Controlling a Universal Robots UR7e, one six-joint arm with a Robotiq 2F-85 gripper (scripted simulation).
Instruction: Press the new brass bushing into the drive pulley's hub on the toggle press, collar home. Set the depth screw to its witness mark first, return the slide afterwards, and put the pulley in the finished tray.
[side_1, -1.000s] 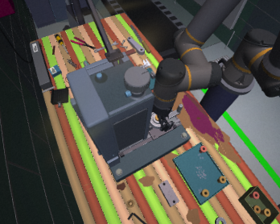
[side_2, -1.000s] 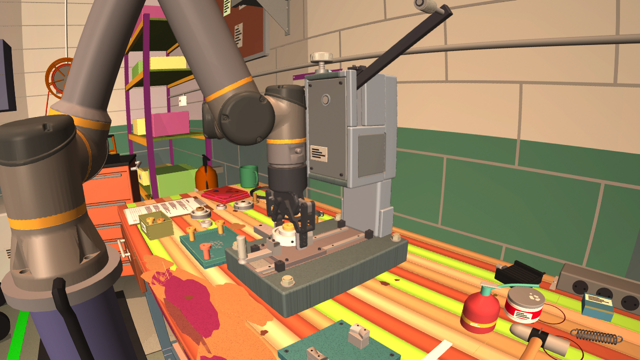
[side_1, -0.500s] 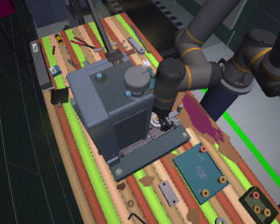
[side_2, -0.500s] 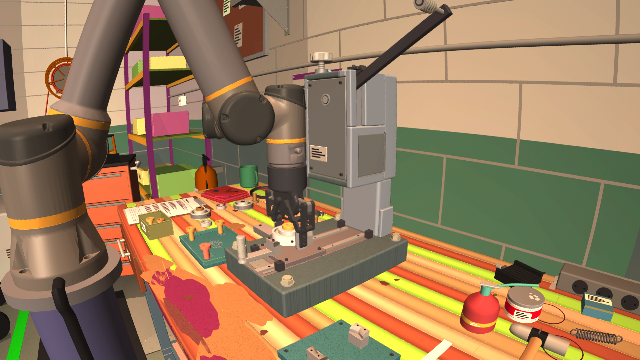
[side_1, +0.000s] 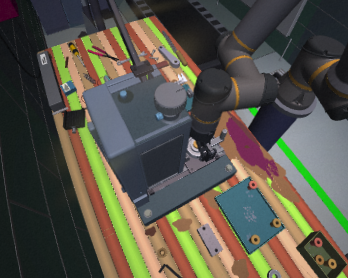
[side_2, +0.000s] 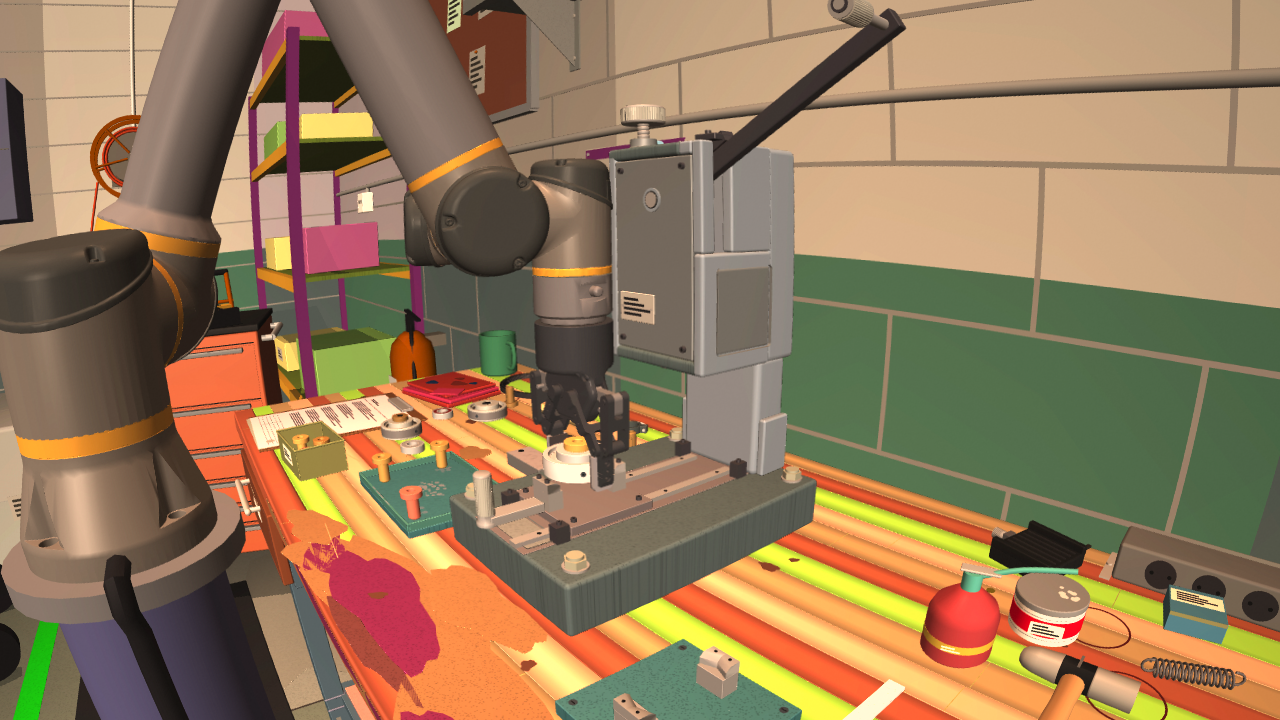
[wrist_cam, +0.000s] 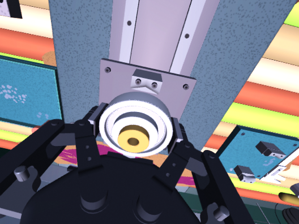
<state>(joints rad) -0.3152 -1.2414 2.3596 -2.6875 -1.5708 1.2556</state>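
The white drive pulley (wrist_cam: 135, 130) is held just above the slide plate (side_2: 573, 501) of the toggle press (side_2: 694, 269), with a brass bushing (wrist_cam: 133, 140) seated in its hub. My gripper (wrist_cam: 135, 133) reaches straight down over the slide and grips the pulley by its rim. Over the bench the pulley (side_2: 567, 460) hangs in front of the press column, at the outer end of the slide. The press lever (side_2: 806, 85) points up and away, and the knurled depth screw (side_2: 644, 116) stands on top of the press head.
The press base (side_2: 644, 546) fills the middle of the bench. A teal tray with brass bushings (side_2: 421, 488) lies beside it, a red tray (side_2: 450, 389) farther back, another teal plate (side_2: 676, 694) at the front edge. An extinguisher (side_2: 960, 618) and tin (side_2: 1047, 609) stand right.
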